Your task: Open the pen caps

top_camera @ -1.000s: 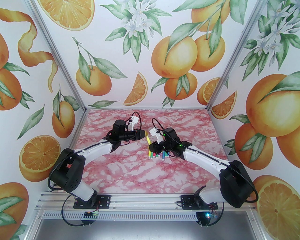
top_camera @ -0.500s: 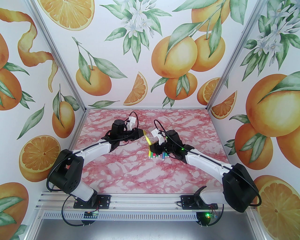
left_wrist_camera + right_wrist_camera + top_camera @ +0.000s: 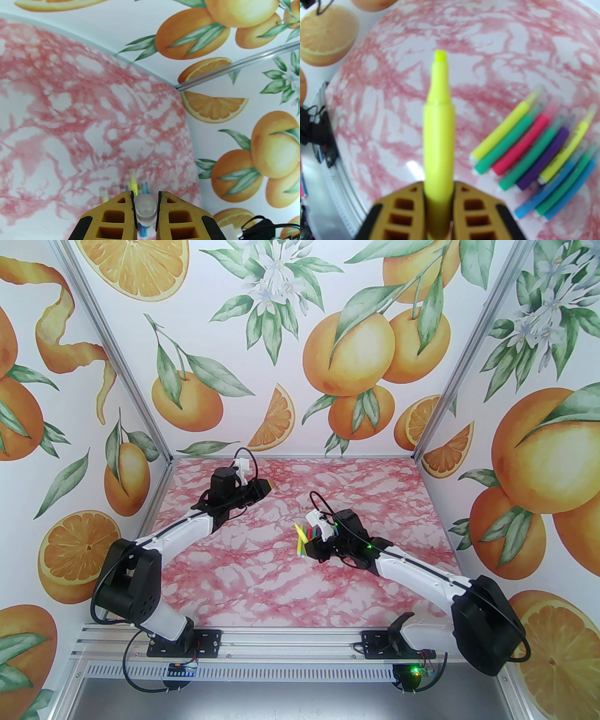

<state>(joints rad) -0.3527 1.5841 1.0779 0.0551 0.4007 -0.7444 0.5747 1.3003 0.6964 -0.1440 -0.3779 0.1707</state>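
Roughly left to right. Left gripper (image 3: 268, 484) sits far-left over the pink marbled table (image 3: 262, 587), well apart from the other arm. On its wrist view the left gripper (image 3: 145, 194) is clenched on a clear pen cap (image 3: 145, 207), closed end facing the camera, and the yellow fingers (image 3: 121, 211) press it from both sides. Beyond the cap there are blurred pens (image 3: 133, 181) on the table, their near ends hidden by fingers and cap. A black cable (image 3: 264, 225) sits at the lower right corner.

Centre-right: right gripper (image 3: 309, 549) is low over the table, clamped on a yellow pen (image 3: 298, 543). On the wrist view the right gripper (image 3: 439, 185) grasps the yellow pen (image 3: 439, 131) by its lower body. The pen is uncapped, with the chisel tip (image 3: 440, 56) bare and pointing away from the camera.

Right of it, the rest of the pens (image 3: 534, 150) lie side by side, touching, on the table in yellow, green, pink, purple and blue. Their pen caps (image 3: 541, 91) are on, at the far ends, blurry. From the top view this row (image 3: 313, 533) is mostly blocked by the right wrist camera (image 3: 316, 521).

Orange-print walls (image 3: 328, 357) surround the table.
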